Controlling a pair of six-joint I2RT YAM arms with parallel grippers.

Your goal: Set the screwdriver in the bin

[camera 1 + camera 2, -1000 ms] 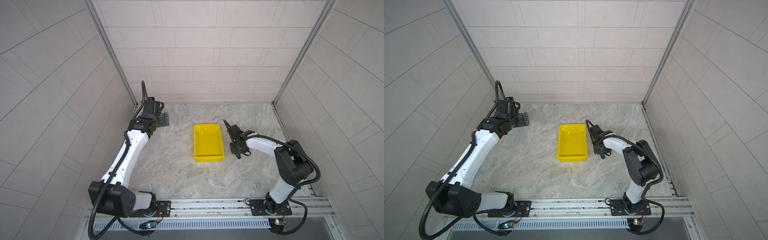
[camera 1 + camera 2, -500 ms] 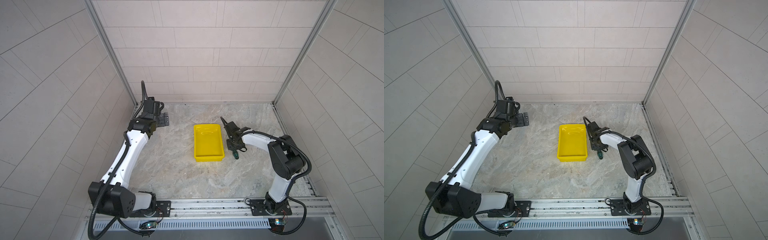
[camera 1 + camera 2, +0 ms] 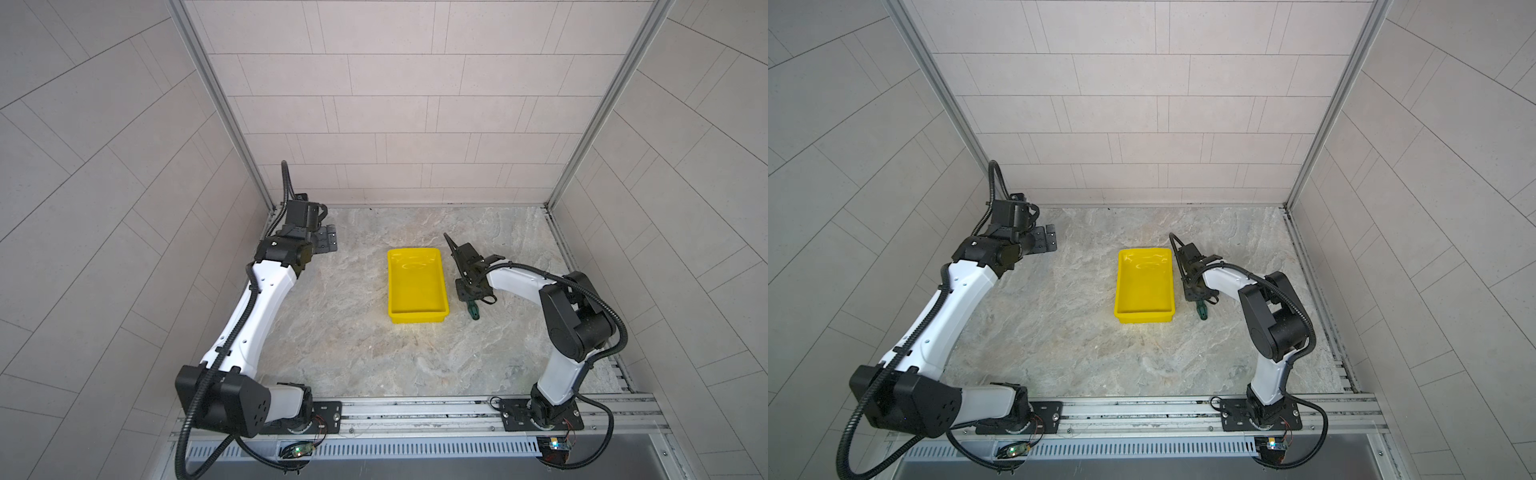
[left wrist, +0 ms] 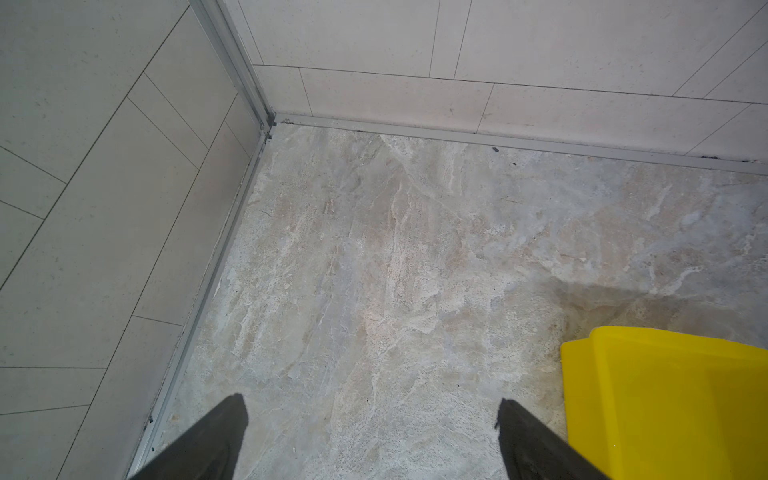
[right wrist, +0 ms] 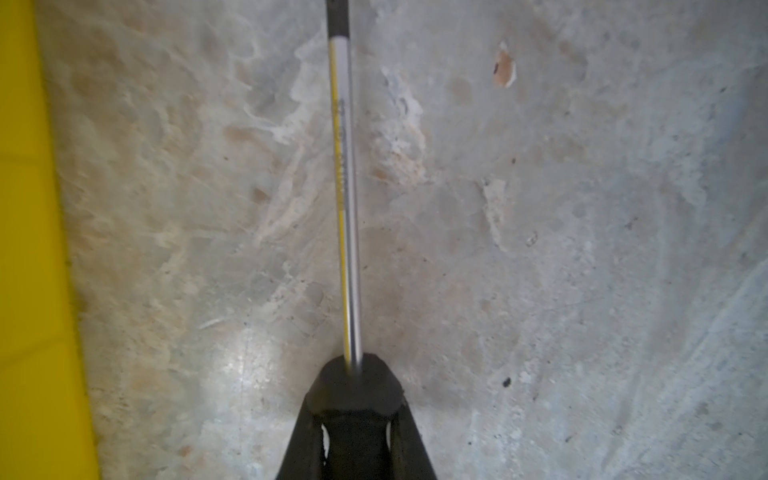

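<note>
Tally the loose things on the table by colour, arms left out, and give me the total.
Yellow: 1, the bin
Green and black: 1, the screwdriver
Total: 2

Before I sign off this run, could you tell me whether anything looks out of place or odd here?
Nothing is spilled or damaged. The right gripper pinches the screwdriver by its handle, shaft sticking out. The yellow bin sits empty beside it.
</note>
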